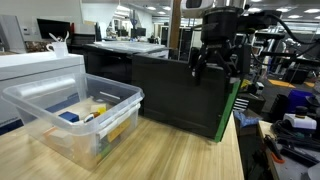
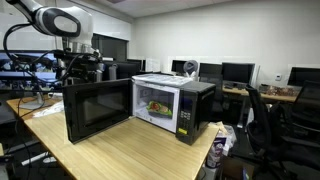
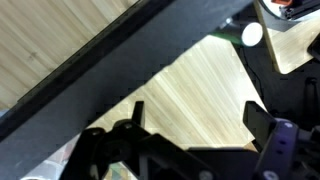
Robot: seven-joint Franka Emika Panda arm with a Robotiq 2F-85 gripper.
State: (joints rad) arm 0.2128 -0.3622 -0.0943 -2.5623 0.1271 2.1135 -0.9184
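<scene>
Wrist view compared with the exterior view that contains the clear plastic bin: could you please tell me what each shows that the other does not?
Only the wrist view looks down through the open end effector onto the wooden table, with the edge of the black microwave door crossing the picture diagonally. Only the exterior view shows the whole clear plastic bin. Both show the door, the table and the end effector, which sits close above the door's top edge.
</scene>
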